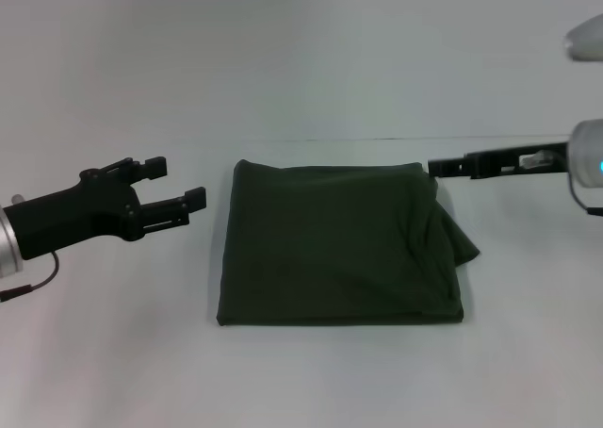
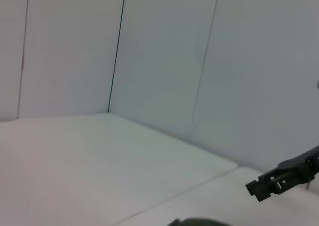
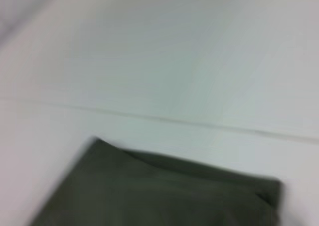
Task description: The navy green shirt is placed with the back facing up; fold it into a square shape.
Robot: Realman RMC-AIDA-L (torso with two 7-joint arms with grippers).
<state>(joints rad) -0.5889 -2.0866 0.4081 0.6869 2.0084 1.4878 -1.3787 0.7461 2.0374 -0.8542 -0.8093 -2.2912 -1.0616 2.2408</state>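
From my head camera, the navy green shirt (image 1: pixel 339 244) lies folded into a near-square block at the middle of the white bench (image 1: pixel 301 89), its long edges fairly straight. One flap of cloth bulges out past the block's right edge, toward the near-right corner of the fold. My left pincer (image 1: pixel 184 188) hangs just beside the shirt's left edge, apart from the cloth, its two fingers spread and holding nothing. My right pincer (image 1: pixel 435 168) sits at the shirt's far-right corner, seen edge-on as a thin black bar; it is released, but I cannot tell whether it touches the fabric.

From my left wrist, I see mostly bare bench and back wall. My right pincer (image 2: pixel 271 183) shows far off, and a sliver of the shirt (image 2: pixel 199 222) peeks in at the frame's edge.

From my right wrist, the shirt's (image 3: pixel 164 191) far edge and both far corners fill the lower frame, layered and slightly uneven; none of my own fingers appear.

The risk I judge: if my right pincer is still touching that corner, pulling away would drag the top layer and open the fold. The loose right flap could also spoil the square unless tucked, and a careless sweep from my left could skew the whole block.
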